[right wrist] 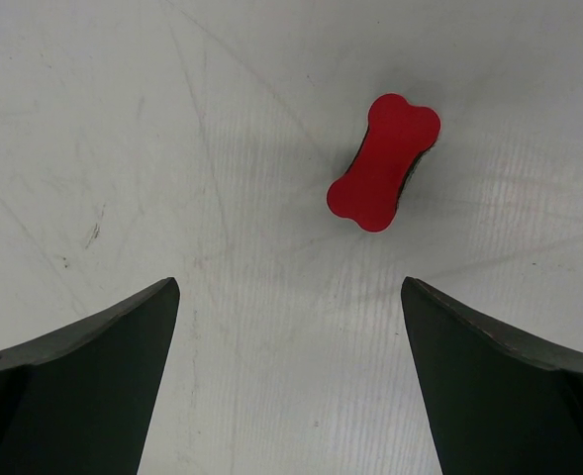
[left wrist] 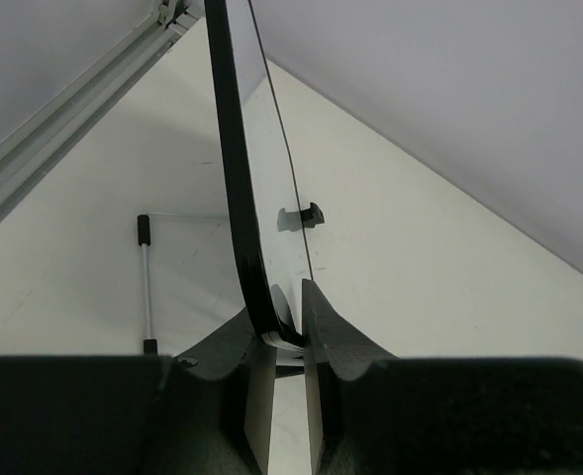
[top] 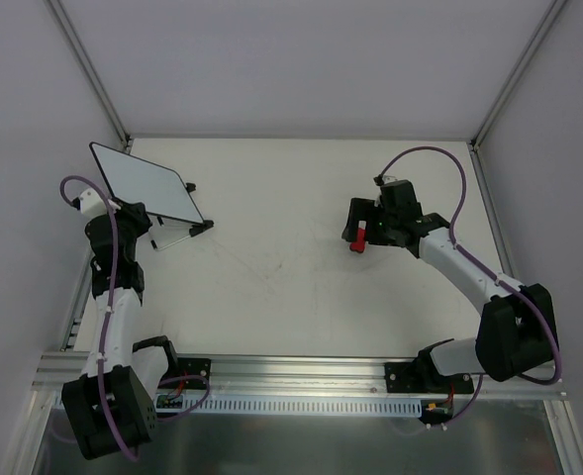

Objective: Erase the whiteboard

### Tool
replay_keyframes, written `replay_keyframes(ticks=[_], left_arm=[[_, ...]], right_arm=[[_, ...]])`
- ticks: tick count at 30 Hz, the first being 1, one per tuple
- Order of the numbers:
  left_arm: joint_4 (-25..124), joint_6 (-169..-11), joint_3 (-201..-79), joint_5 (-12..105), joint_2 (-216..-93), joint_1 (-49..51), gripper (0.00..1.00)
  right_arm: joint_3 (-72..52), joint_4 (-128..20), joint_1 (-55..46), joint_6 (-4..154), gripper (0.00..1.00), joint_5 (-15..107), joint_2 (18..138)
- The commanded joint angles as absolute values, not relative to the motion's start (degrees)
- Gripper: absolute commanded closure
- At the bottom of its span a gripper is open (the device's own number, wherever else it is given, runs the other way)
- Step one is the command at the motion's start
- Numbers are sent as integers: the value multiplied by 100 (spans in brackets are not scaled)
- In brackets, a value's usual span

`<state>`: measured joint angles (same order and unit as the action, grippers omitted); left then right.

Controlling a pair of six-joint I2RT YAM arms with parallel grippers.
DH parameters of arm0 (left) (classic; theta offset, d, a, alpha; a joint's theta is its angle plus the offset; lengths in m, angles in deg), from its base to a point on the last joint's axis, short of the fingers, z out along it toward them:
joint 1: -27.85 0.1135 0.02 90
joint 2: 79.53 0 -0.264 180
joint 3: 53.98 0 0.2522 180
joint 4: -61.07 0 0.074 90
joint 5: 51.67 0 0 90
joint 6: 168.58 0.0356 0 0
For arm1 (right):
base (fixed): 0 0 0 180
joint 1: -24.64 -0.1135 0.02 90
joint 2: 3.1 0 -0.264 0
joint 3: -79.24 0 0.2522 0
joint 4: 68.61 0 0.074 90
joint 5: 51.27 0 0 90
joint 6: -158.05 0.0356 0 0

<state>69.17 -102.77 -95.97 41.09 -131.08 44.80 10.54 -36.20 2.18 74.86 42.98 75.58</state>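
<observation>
The whiteboard [top: 141,182] stands tilted at the table's far left, with a white face and a thin black frame. In the left wrist view I see it edge-on [left wrist: 269,188]. My left gripper [top: 139,214] [left wrist: 289,332] is shut on the board's near lower edge, one finger on each face. The red bone-shaped eraser [top: 358,238] [right wrist: 383,163] lies flat on the table at the right. My right gripper [top: 362,226] [right wrist: 289,287] hovers above the table, wide open and empty. The eraser is just beyond its fingertips, slightly to the right.
The board's black stand feet [top: 203,227] [left wrist: 309,214] and a thin metal stand rod [left wrist: 145,287] rest on the table beside the left gripper. An aluminium rail [top: 271,368] runs along the front edge. Grey walls enclose the table.
</observation>
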Motion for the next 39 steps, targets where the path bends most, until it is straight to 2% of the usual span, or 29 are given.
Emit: replay_keyframes(ticks=[1, 28, 39], left_arm=[[6832, -10503, -10033, 4061, -13007, 4516, 100], [6014, -10864, -10430, 4219, -12664, 4507, 100], [6005, -11040, -10043, 4342, -12506, 4490, 100]], right_arm=[[1037, -3736, 249, 7570, 1, 4409, 7609], [1063, -3745, 258, 7614, 1, 4453, 7609], [1098, -3771, 249, 7640, 1, 4497, 7618]])
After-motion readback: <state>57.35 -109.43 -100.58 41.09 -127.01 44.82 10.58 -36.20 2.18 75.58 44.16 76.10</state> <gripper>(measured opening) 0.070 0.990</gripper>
